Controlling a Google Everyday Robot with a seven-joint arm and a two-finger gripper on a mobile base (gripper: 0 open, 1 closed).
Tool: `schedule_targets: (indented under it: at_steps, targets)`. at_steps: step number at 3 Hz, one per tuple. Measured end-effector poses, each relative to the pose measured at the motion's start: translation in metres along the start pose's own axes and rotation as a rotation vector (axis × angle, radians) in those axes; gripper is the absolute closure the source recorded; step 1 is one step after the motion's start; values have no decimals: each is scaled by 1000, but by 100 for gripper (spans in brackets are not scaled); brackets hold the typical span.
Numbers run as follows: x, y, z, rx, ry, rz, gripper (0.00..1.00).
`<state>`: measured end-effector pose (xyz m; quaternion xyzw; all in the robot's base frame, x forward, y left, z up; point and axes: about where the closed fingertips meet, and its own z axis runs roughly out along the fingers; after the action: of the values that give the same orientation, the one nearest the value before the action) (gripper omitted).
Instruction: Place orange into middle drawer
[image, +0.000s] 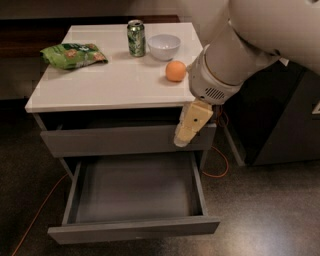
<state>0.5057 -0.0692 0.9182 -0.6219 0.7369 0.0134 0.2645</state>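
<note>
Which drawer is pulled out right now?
The middle drawer, the lower one visible, stands far out; the drawer above is nearly shut. The gripper hangs above that upper front's right end.

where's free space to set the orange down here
Free: front half of the tabletop, before the chip bag, can, bowl and orange; whole floor of the middle drawer. Crowded: the back edge. The pincer hangs above the drawer's right rear corner.

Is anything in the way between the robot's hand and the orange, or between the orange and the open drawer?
Nothing visible. The hand hangs above the level of the white tabletop, so it must come down to the round orange. The white bowl and green can sit behind it. The pulled-out grey middle drawer lies open.
</note>
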Motion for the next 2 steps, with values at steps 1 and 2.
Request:
schedule_targets:
  at_steps: [1,2]
  targets:
    - [24,-27,15,20,-37,150,0]
    - [42,-65,26,39,-80,249,0]
